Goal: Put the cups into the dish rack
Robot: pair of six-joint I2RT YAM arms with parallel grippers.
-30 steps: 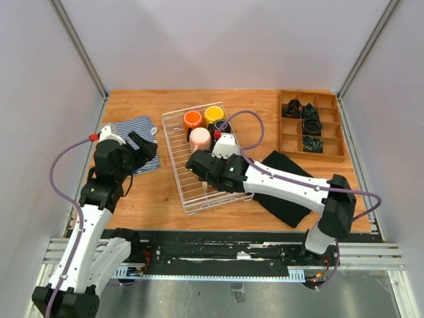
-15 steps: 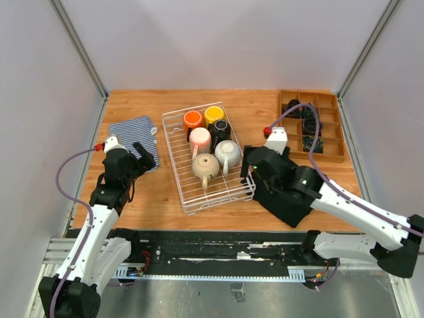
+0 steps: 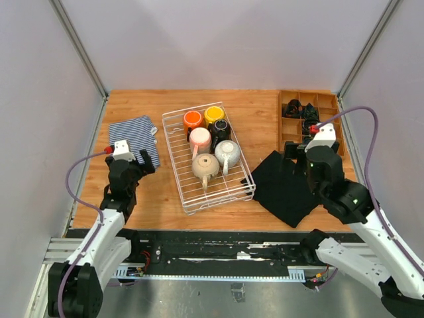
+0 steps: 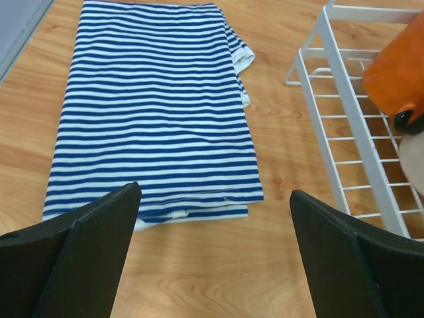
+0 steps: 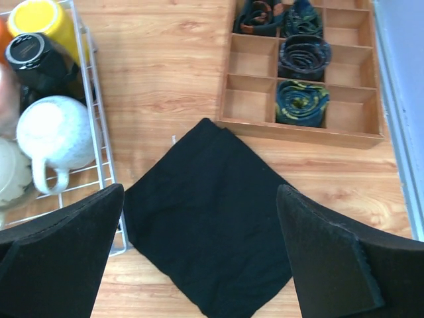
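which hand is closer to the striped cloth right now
Left. The left hand hovers at the near edge of the striped cloth, left of the dish rack. The right hand is on the rack's far side, over the black cloth.

Even, bright light is thrown from overhead, and only faint, soft-edged shadows are cast on the wooden table (image 3: pixel 265 112) beneath the arms. Small highlights are seen on the glazed cups (image 3: pixel 200 139), without any burnt-out glare. The overhead view is sharp throughout, though its side walls are splayed outward by the wide lens. In the wrist views the fingers (image 4: pixel 79 258) of the left gripper (image 4: pixel 213 192) and the right gripper (image 5: pixel 200 187) are rendered as dark, slightly soft shapes, while the striped cloth (image 4: pixel 152 106) is crisply resolved. Little detail is held in the black cloth (image 5: pixel 205 205).
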